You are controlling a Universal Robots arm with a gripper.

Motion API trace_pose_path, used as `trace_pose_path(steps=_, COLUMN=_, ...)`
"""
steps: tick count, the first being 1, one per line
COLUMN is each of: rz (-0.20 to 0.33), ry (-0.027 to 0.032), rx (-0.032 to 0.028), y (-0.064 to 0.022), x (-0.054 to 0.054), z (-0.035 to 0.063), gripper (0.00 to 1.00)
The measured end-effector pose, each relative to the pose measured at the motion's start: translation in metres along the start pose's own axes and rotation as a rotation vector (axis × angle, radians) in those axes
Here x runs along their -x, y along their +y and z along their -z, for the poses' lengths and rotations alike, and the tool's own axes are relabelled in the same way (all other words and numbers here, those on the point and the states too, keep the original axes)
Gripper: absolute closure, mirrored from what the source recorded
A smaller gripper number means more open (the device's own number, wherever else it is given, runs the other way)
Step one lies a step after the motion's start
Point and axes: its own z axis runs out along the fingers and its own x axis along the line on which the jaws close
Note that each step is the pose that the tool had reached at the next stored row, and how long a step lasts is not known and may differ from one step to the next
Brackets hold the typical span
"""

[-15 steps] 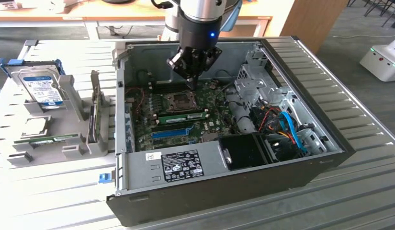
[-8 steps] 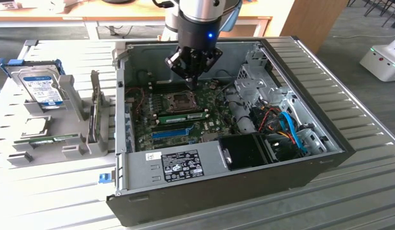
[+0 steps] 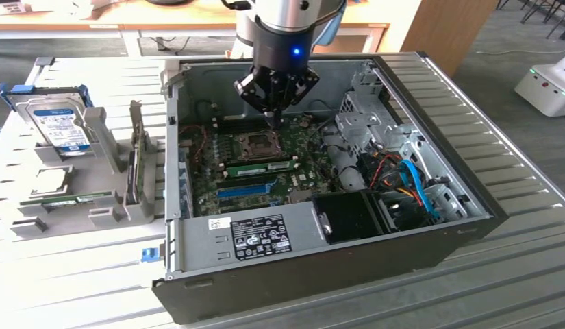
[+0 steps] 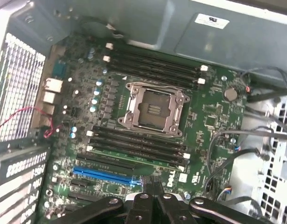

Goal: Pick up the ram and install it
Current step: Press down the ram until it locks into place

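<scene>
**One ram stick in a board slot, pincer shut and empty**

One arm, one pincer (image 3: 271, 122): fingers pressed together, nothing between them. Hangs over the board (image 3: 292, 179) inside the open case (image 3: 465, 226), tip just above the socket area, not touching anything as far as can be told.

One ram (image 3: 264, 166): green stick lying lengthwise in a slot just beside the socket, on the side toward the blue slot. Looks seated; cannot tell if the end clips are latched.

One processor socket (image 4: 152, 109): metal frame, empty centre.

Two banks of dark memory slots (image 4: 155, 63), one on each side of the socket; looks like four per bank, count not certain.

One long blue slot (image 4: 103, 175), beyond the ram from the socket.

Outside the case, at the exterior view's left: one grey rack (image 3: 99, 147). On it:
- one hard drive (image 3: 58, 123), blue label, standing up
- one second green stick (image 3: 77, 200), lying flat in a low groove, well apart from the pincer
</scene>
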Motion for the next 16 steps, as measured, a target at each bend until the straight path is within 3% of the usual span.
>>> trace_pose_path(steps=11, rz=-0.143, ry=-0.0059, rx=-0.0036, y=0.0006, x=-0.0032, z=-0.0010, gripper=0.89)
trace_pose_path(steps=16, rz=-0.158, ry=-0.0066, rx=-0.0040, y=0.0007, x=-0.0037, z=-0.0011, gripper=0.89)
